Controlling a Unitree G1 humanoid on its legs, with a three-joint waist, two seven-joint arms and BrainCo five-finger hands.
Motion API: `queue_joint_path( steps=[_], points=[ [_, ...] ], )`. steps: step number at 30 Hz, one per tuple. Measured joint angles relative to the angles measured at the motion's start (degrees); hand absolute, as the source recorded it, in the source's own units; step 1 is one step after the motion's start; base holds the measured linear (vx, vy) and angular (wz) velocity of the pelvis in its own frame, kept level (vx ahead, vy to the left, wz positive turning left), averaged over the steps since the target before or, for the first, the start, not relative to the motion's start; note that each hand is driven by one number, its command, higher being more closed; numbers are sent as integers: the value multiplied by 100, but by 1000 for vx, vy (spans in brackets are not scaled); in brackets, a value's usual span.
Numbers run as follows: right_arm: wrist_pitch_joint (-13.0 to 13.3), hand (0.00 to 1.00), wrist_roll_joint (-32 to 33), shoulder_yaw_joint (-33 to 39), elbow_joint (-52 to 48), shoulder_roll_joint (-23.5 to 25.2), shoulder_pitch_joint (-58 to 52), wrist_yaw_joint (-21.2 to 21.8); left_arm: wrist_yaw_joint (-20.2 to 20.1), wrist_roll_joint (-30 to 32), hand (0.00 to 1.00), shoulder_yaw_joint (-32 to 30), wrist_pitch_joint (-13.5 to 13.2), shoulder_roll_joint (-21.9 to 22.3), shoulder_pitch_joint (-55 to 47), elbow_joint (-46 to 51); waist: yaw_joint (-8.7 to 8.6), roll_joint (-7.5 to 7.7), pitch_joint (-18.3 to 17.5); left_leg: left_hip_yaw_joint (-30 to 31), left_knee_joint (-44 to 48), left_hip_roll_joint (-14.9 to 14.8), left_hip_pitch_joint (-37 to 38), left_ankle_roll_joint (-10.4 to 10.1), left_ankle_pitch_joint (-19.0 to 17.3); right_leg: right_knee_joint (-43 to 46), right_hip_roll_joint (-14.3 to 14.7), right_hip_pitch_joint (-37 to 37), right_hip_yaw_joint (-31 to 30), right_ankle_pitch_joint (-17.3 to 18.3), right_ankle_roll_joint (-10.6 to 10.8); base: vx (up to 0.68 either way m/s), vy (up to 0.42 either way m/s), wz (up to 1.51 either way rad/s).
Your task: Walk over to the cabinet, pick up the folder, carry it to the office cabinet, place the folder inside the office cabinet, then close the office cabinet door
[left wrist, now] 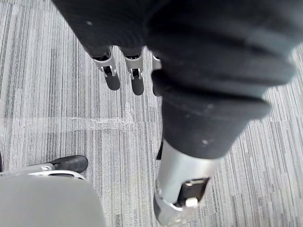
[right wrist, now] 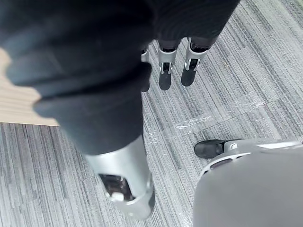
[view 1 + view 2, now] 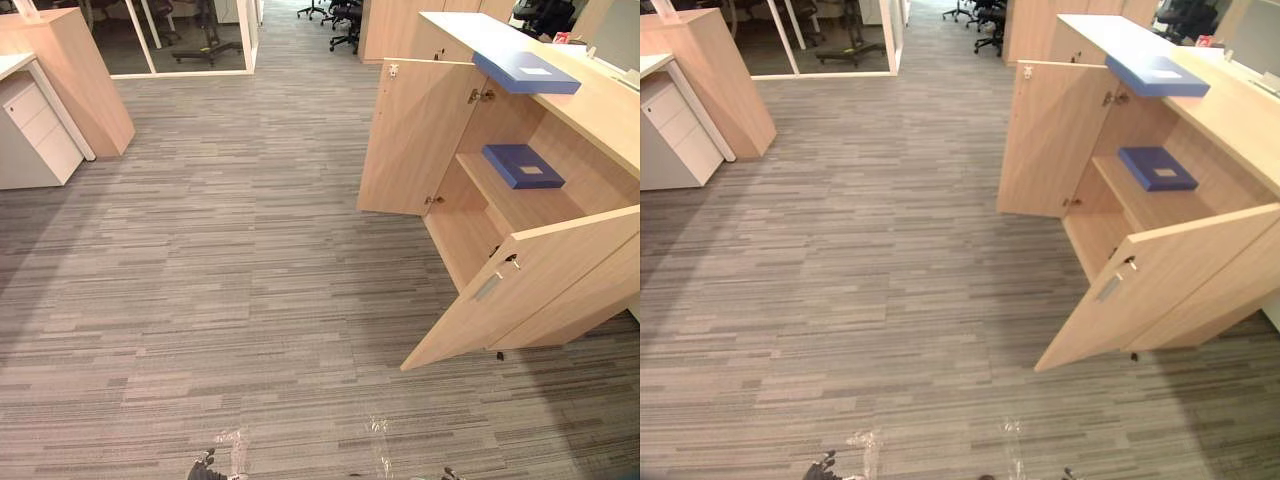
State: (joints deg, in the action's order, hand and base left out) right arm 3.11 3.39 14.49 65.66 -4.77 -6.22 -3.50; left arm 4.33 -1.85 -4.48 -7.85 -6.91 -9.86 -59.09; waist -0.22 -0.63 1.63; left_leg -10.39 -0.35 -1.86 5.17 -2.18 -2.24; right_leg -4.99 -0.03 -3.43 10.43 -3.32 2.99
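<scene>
Blue folder (image 3: 527,72) lies atop the cabinet (image 3: 600,110) — second folder (image 3: 523,166) inside.

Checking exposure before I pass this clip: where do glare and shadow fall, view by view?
Left eye view: tape on the carpet glints; the cabinet interior round the shelf folder lies in soft shade. Left wrist view: tape shines faintly past the left hand. Right wrist view: same glint beyond the right hand.
</scene>
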Motion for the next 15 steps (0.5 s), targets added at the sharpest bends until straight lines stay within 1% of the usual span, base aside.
queue_joint_path(
  steps=[1,3,8,15],
  points=[
    [6,0,0,0,-4,4,23,2,-64,-147,0,0,-12,3,26,1,6,3,7,-4,-10,-11,0,-7,1,0,9,1,1,-2,38,0,0,0],
    [11,0,-1,12,-5,10,41,9,-159,-319,0,-1,-37,15,62,0,9,-1,29,-13,-12,-17,13,-20,-2,0,13,-5,2,-3,36,0,0,0],
    [14,0,0,14,-12,10,86,13,-199,-450,0,-54,-64,52,94,1,9,-13,136,-36,-13,-26,119,-48,-6,-1,19,-98,2,-4,31,-22,-5,-1],
    [15,0,0,14,-12,11,93,16,-216,-491,0,-98,-82,65,94,-1,16,4,155,-52,-31,-31,120,-38,0,-35,26,-64,13,2,-28,-37,-4,0]
  ],
)
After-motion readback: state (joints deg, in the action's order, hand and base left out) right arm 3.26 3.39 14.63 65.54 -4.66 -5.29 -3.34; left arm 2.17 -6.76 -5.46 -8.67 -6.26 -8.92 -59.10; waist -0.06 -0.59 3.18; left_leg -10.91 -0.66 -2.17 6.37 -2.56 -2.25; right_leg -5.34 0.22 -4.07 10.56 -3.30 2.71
